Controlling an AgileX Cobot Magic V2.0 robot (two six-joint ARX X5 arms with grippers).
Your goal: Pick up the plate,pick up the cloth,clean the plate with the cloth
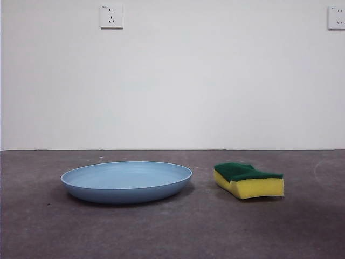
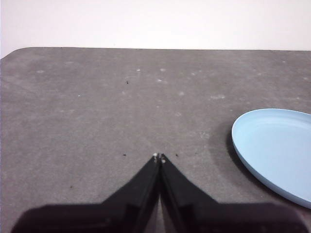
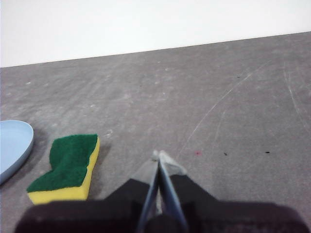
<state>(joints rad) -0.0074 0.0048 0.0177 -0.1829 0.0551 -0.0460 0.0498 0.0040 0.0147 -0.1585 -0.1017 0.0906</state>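
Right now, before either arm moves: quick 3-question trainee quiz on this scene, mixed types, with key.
1. True or false: the sponge lies on the plate.
2. Which layer of the sponge faces up? A) yellow foam B) dark green scouring layer C) cannot tell
3. Fill in: the left gripper and the right gripper each have fingers that are ____, holding nothing.

Key:
1. False; it lies on the table beside the plate, apart from it.
2. B
3. shut
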